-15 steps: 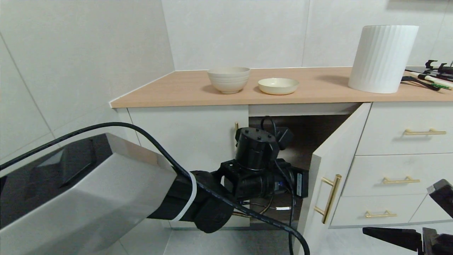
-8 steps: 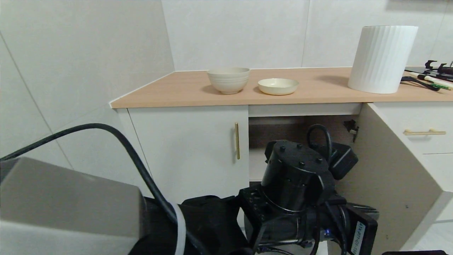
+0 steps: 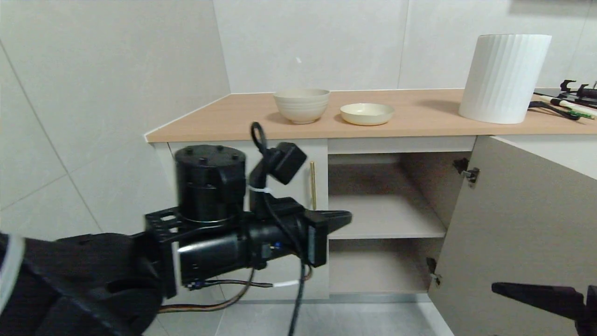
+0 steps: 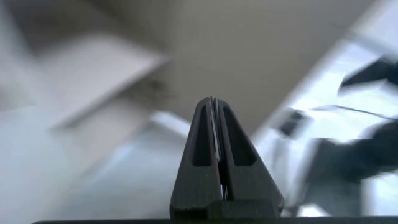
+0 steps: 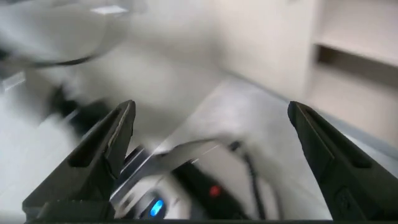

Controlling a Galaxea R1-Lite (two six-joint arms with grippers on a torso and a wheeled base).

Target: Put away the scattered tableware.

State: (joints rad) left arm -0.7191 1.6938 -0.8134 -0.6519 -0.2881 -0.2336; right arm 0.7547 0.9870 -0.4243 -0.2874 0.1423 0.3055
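A cream ribbed bowl point(image 3: 301, 105) and a shallow cream dish point(image 3: 366, 113) stand side by side on the wooden countertop point(image 3: 224, 122). Below them the right-hand cabinet stands open, its door point(image 3: 513, 224) swung far out to the right and a bare shelf point(image 3: 382, 217) inside. My left gripper point(image 3: 347, 216) hangs in front of the closed left door, pointing toward the opening; in the left wrist view the left gripper point(image 4: 212, 102) is shut with nothing held. My right gripper point(image 5: 210, 109) is open and holds nothing; one of its fingers point(image 3: 536, 295) pokes in low at the right.
A tall white ribbed cylinder point(image 3: 506, 77) stands on the counter's right part, with several utensils point(image 3: 566, 105) beyond it. The closed left door carries a gold handle point(image 3: 313, 184). Tiled walls close the left side and the back.
The cabinet door has swung from partly open to wide open. My left arm has pulled back out of the opening and moved left and up, in front of the closed door.
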